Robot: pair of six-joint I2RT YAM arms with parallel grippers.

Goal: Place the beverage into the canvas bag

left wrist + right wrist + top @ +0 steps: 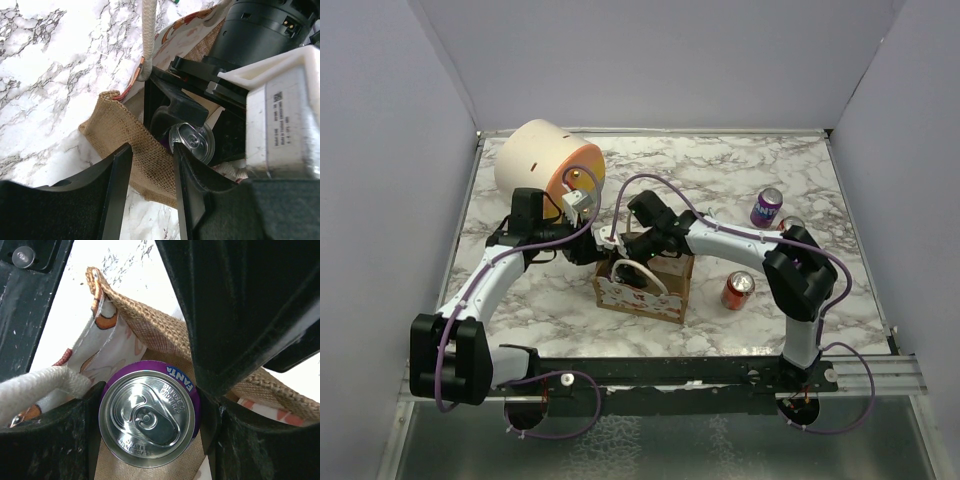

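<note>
We are at the release step: our right gripper [150, 412] is clamped on the purple Fanta can [147, 422], upright inside the canvas bag [645, 297]. Our left gripper [152, 195] straddles the bag's wall; it is not pinching. Next, we judge, we should let go and lift clear of the cream handle [45, 382]. A red can [738, 290] and a second purple can [766, 207] sit right of the bag.

I'm working over a white, grey-veined marble tabletop [720, 180], plain pale-grey walls [650, 60] closing round three sides, soft light falling evenly.
</note>
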